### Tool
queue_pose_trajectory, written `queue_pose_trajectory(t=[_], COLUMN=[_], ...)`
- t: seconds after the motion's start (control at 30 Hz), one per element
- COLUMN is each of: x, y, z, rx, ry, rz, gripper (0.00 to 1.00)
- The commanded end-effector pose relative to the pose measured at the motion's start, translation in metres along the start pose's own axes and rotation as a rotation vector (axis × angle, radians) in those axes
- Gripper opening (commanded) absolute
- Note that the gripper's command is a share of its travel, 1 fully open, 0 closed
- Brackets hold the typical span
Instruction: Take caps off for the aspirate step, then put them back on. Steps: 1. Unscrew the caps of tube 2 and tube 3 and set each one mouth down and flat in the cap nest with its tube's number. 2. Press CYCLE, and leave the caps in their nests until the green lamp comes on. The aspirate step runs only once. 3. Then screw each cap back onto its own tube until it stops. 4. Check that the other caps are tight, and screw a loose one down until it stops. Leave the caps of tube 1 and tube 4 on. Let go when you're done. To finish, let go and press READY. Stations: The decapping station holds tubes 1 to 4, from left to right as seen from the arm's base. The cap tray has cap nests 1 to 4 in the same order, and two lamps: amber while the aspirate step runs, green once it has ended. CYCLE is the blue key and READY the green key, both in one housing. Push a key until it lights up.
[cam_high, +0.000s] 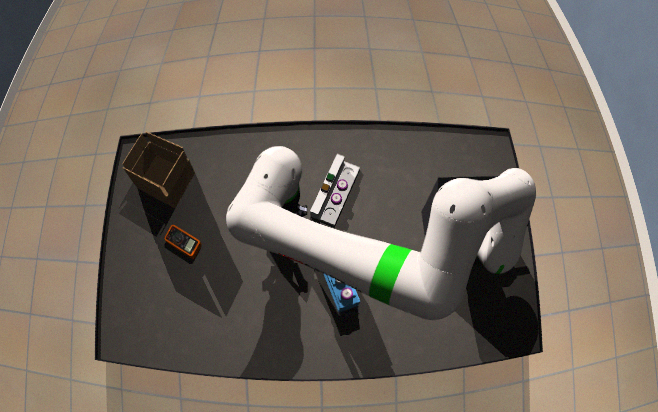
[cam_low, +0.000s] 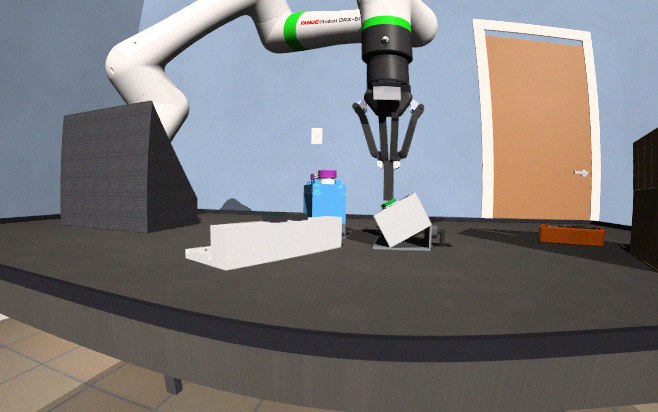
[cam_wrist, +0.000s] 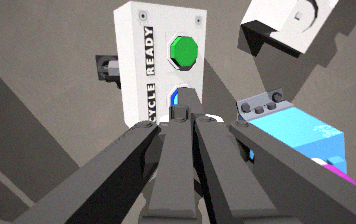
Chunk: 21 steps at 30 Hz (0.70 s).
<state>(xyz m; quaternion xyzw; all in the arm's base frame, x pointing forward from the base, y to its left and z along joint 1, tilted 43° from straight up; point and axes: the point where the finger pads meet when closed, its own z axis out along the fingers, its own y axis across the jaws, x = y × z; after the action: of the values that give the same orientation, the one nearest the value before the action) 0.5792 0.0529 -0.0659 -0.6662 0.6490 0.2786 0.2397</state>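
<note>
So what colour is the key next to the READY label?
Green: the octagonal READY key on the white housing, clearest in the wrist view.

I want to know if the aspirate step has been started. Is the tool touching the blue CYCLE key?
Cannot tell. In the wrist view the shut tool overlaps the CYCLE key, hiding any gap. The exterior view shows its tip just above the housing, but not the key.
</note>
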Motion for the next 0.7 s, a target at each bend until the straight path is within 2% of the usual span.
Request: queue_pose_trajectory(t=[0.0,0.3,0.6,0.67], x=[0.0,0.0,0.0,0.0], y=[-0.001,-0.001,0.0,0.0], z=[0.0,0.0,-0.027,-0.027], rx=[0.002,0.002,0.002,0.002], ry=[0.001,0.001,0.001,0.001], rz=[0.0,0.0,0.0,0.0], gripper=[0.1,0.1,0.1,0.1])
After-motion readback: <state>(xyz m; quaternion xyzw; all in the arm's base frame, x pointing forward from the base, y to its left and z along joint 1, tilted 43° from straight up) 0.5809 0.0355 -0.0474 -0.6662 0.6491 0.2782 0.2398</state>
